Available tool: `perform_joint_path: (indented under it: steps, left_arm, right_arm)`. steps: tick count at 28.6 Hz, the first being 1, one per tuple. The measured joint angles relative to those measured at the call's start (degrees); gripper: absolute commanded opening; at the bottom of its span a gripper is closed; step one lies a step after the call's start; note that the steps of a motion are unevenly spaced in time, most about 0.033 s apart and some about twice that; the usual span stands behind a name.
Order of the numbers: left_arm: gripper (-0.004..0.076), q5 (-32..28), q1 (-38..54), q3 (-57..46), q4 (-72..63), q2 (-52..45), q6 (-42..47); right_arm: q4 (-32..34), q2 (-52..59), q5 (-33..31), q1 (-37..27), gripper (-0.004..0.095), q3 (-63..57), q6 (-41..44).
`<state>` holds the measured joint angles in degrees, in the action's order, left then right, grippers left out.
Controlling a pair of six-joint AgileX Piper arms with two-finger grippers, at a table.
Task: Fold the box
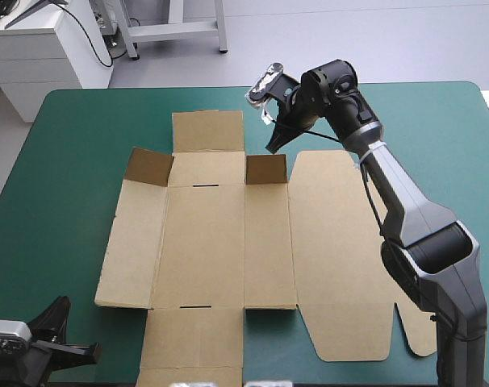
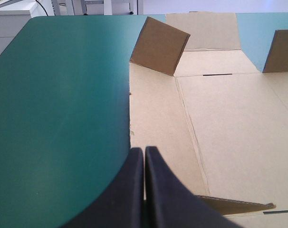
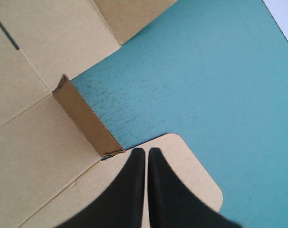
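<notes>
Box (image 1: 204,242) was lying flat and opened out across the middle of the table (image 1: 59,161), nothing tucked yet imo. It reached down to the near edge, w/ its big rounded lid panel (image 1: 341,258) out toward the right edge. Two bits stood up on the far side of the sheet: one small flap (image 1: 266,169) about mid-table and the other flap (image 1: 148,167) further toward the left edge. Another flap stood up at the near end of the left panel.

Key thing for the next move: right gripper (image 1: 275,145) was way closer. It hung over the far rounded corner of the lid panel. The small flap stood like a little wall parallel to the far edge, and its right end sat just beside the tips. Fingers were pressed together into one point, holding nothing. The tips didn't touch the board, just hovered well over it.

Left gripper (image 1: 67,351) was parked at the near left corner of the table, well apart from both far flaps, w/ the sheet's left edge ahead of its tips. Also closed up tight, nothing in it.

So tbh the right arm looked like the one to work that flap, b/c the left would need a long reach. It would prob have to spread its fingers first if it's meant to pinch the board, but that's just my guess.
</notes>
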<state>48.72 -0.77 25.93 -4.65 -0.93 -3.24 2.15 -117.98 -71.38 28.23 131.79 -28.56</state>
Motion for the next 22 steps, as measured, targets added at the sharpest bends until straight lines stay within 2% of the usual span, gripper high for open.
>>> perform_joint_path:
  steps: [5, 9, 22]
  left_arm:
    - [-0.001, 0.0, 0.0, 0.0, 0.0, 0.0, 0.0]
    - [-0.001, 0.0, 0.0, 0.0, -0.05, 0.0, 0.0]
    - [-0.001, 0.0, 0.0, 0.0, 0.0, 0.0, 0.0]
  right_arm:
    - [1.17, 3.61, -0.04, -1.78, -0.0012, -0.22, 9.18]
    - [1.3, 8.81, -0.04, -3.81, -0.0014, -4.41, 12.68]
    - [0.94, 32.16, -0.04, -10.24, -0.0018, -33.26, 17.06]
